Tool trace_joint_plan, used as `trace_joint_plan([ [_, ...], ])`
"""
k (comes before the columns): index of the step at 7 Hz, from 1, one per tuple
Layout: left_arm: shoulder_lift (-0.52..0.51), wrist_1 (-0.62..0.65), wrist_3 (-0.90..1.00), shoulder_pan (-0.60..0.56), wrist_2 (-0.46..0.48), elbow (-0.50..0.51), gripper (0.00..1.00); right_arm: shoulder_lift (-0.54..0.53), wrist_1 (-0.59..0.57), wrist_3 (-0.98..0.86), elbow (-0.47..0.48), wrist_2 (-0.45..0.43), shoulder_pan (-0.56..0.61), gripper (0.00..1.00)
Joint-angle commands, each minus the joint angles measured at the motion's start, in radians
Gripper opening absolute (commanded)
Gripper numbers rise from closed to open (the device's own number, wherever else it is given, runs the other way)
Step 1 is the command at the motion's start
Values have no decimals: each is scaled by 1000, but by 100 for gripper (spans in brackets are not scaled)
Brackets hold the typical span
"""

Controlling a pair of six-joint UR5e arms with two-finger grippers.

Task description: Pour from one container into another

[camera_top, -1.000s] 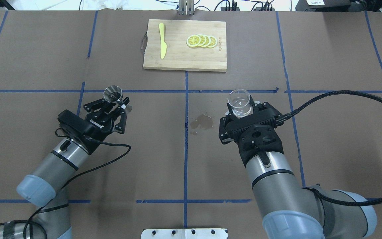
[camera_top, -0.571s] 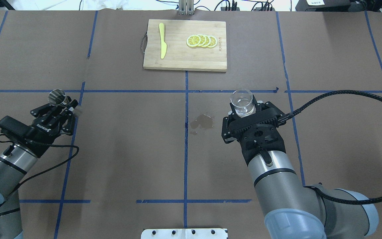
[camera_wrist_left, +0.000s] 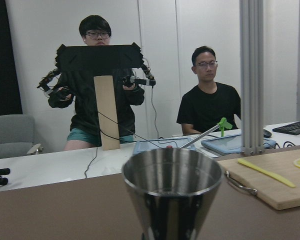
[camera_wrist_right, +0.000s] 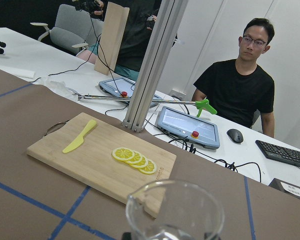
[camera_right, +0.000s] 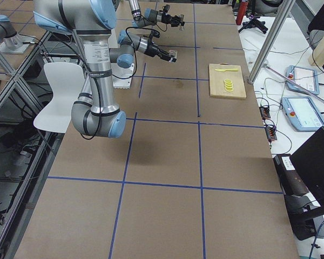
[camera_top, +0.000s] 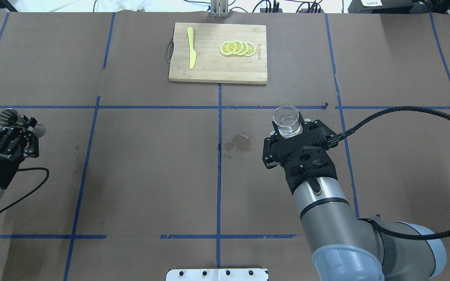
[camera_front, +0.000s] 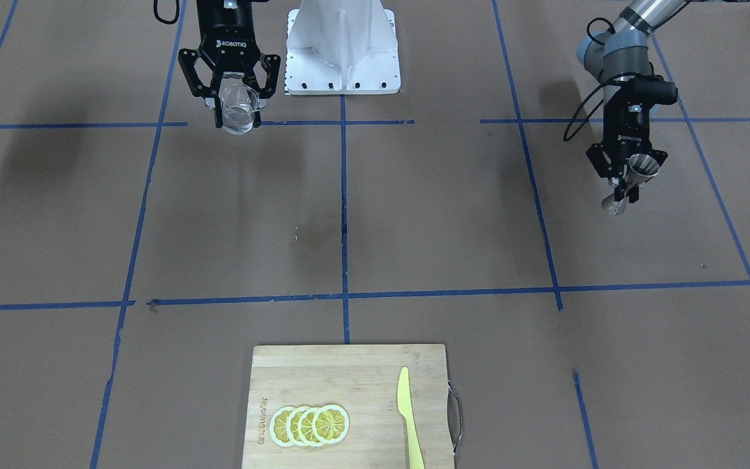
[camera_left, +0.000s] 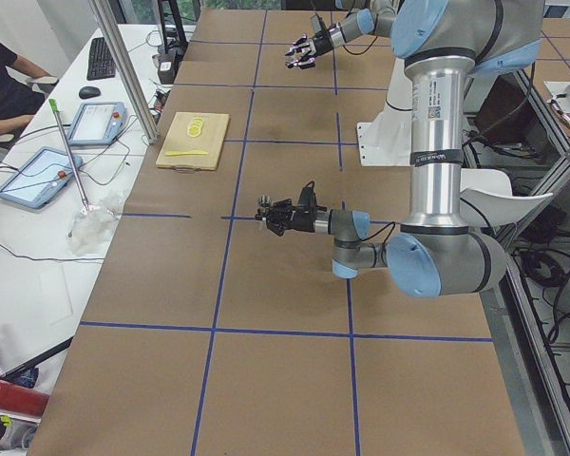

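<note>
Cup upright, held up, right gripper clamped on it, just right of centre line. Jigger upright, pinched at waist by left gripper, out over table's left part (well apart, likely too far to pour). Stain on table between them. Board, knife, lemons at far side.

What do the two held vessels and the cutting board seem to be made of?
Cup: likely glass, clear and glossy, with the background showing through it.
Jigger: steel-like metal, grey with a brushed sheen and soft reflections.
Cutting board: pale wood, possibly bamboo, with visible grain strips.
</note>
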Motion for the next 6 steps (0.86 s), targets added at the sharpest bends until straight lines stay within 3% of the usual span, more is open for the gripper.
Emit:
trace_joint_plan([
  [1, 45, -41, -5, 11, 12, 4, 0, -5, 0, 0, 1, -2, -1, 0],
  [3, 71, -106, -102, 31, 34, 0, 0, -6, 0, 0, -1, 0, -2, 0],
  [6, 73, -92, -224, 182, 259, 39, 0, -6, 0, 2, -1, 0, -2, 0],
])
